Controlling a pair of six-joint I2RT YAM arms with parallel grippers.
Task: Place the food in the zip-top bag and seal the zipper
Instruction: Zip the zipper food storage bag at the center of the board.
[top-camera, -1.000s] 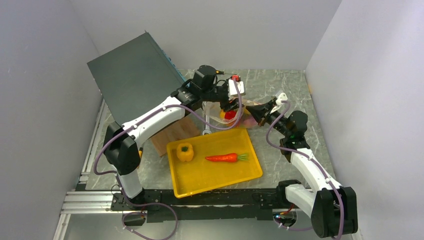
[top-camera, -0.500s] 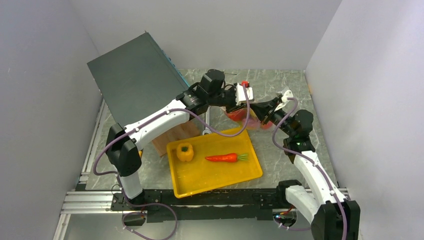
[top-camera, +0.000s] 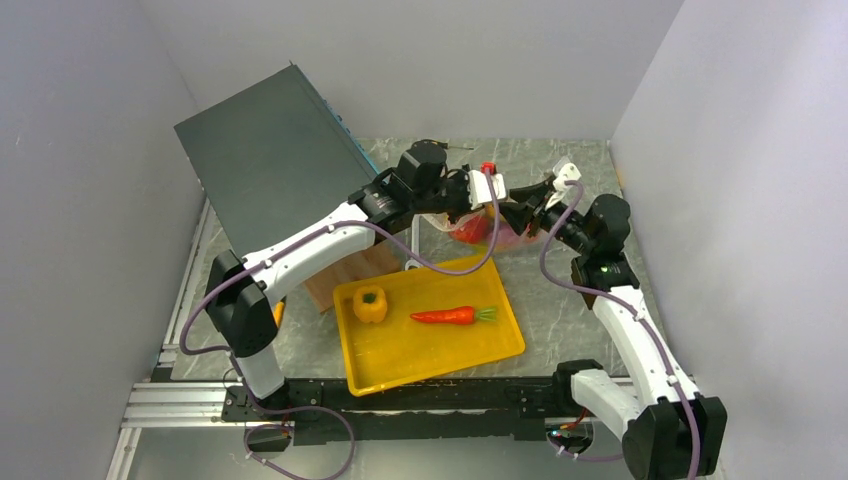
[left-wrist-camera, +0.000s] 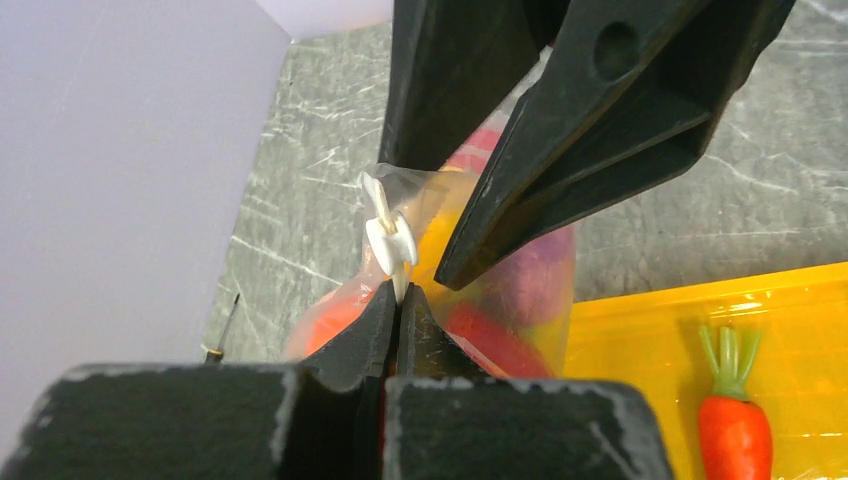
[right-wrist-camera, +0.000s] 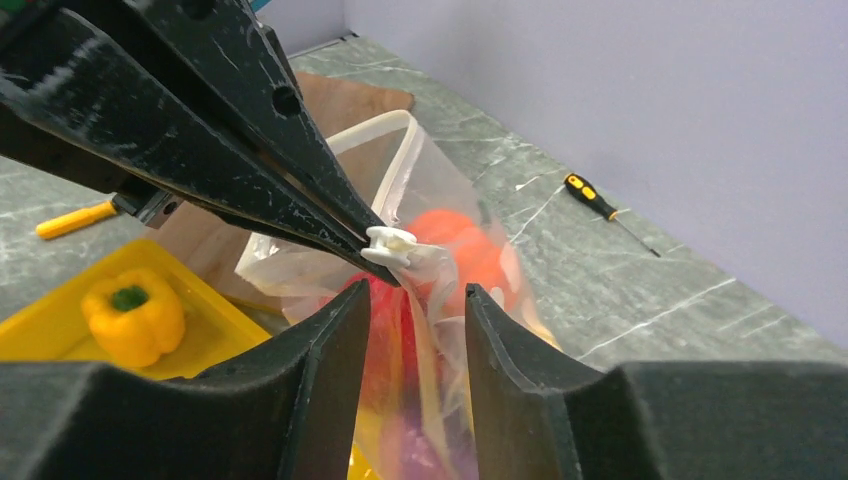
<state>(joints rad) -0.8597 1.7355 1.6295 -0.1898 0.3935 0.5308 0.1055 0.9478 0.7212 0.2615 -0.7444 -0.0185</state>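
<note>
**Layout.** The surface (top-camera: 560, 300) carries the yellow tray (top-camera: 420, 352) close to my bases. The bag (top-camera: 488, 230) is held just beyond the tray's far edge, between my two arms. I cannot tell whether its bottom rests on the surface. It contains red, orange, yellow and purple food. Two pieces lie outside it on the tray: the yellow pepper (top-camera: 370, 304) at the left and the carrot (top-camera: 455, 315) near the middle.

**Fingers.** My left fingers (left-wrist-camera: 397, 305) are fully closed on one end of the zipper (right-wrist-camera: 390, 245) and carry the bag by that end. My right fingers (right-wrist-camera: 352, 315) are partly open. One stands on each side of the bag film just below the pinched end, and I judge that they grip nothing.

**Zipper.** From the pinched end the white strip runs away as an open loop. The mouth is not sealed.

**Governing relation.** The carrot lies below the bag, toward my bases. Its long axis runs across the tray, leaves to my right. My right arm is the nearer and the free one. I judge that it next closes on the bag, by the pinched end.
</note>
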